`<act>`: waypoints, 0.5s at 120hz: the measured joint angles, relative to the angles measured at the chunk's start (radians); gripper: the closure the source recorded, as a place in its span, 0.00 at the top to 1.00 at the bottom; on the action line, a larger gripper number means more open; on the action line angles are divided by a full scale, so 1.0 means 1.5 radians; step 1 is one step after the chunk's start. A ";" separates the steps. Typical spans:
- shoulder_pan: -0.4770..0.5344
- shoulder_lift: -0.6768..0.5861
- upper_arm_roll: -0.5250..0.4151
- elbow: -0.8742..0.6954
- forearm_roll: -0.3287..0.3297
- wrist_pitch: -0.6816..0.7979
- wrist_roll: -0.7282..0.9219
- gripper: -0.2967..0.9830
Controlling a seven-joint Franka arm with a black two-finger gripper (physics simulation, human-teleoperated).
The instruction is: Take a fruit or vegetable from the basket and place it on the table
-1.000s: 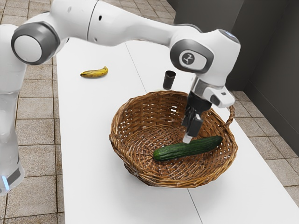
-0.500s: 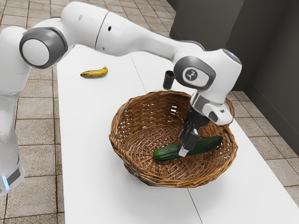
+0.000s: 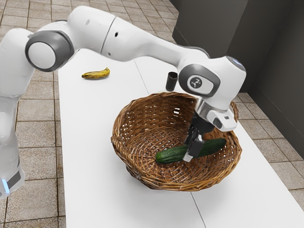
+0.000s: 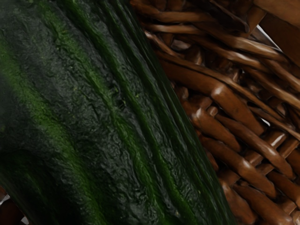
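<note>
Inside the wicker basket (image 3: 142, 175), a long dark green cucumber (image 3: 213, 147) lies slantwise across the bottom. My black gripper (image 3: 191, 149) is down in the basket at the cucumber's middle, covering a short stretch of it. Whether the gripper has closed on it cannot be made out. Close under my hand in the wrist view is the ridged green skin of the cucumber (image 4: 108, 122), with the basket's brown weave (image 4: 234, 108) beside it.
On the white table (image 3: 95, 142), a yellow banana (image 3: 96, 74) lies toward the exterior view's upper left. A small black cup (image 3: 171, 81) stands just behind the basket. The basket's raised rim surrounds my gripper.
My hand has come down from above the cucumber to its middle and, over the last half second, shifted slightly to the exterior view's right. The cucumber and basket have stayed put.
</note>
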 joint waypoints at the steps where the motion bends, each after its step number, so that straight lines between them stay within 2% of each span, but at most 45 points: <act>1: 0.000 0.001 0.000 0.000 0.001 0.001 0.000 0.77; 6: 0.000 0.003 0.000 0.000 0.004 0.004 0.001 0.76; 21: 0.000 0.005 0.000 0.000 0.012 0.011 0.003 0.56; 33: -0.001 0.002 -0.001 0.000 0.021 0.014 0.003 0.45; 46: -0.002 -0.034 0.001 -0.007 0.028 0.015 0.004 0.39; 60: 0.003 -0.139 0.029 -0.041 0.028 -0.002 0.004 0.36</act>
